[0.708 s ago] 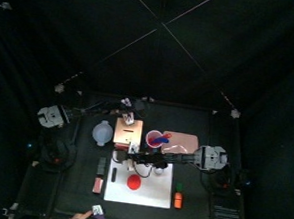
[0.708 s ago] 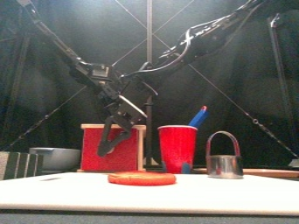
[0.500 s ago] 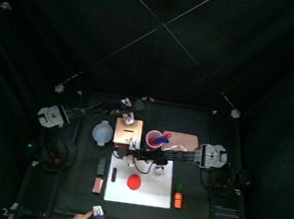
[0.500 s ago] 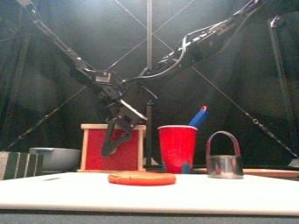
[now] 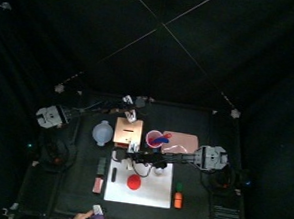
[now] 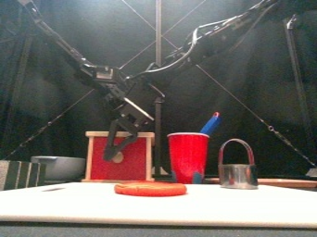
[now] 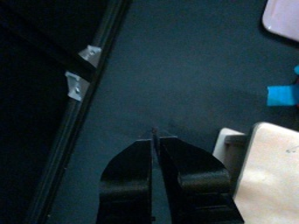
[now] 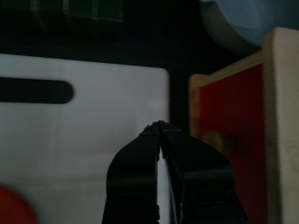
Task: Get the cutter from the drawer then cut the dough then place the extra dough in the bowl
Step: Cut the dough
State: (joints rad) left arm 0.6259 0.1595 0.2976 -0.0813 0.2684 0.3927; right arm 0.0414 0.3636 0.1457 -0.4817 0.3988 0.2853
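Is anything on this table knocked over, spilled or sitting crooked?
Nothing stands out. The red dough disc lies flat on the white board. The wooden box, the red cup and the metal cutter all stand upright. No spill shows.

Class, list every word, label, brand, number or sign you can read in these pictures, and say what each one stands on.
None: no text can be read in any view.
red cup: plain, no print.
metal cutter: no marking visible.
wooden box: plain red drawer front, no label.
white cutting board: blank.
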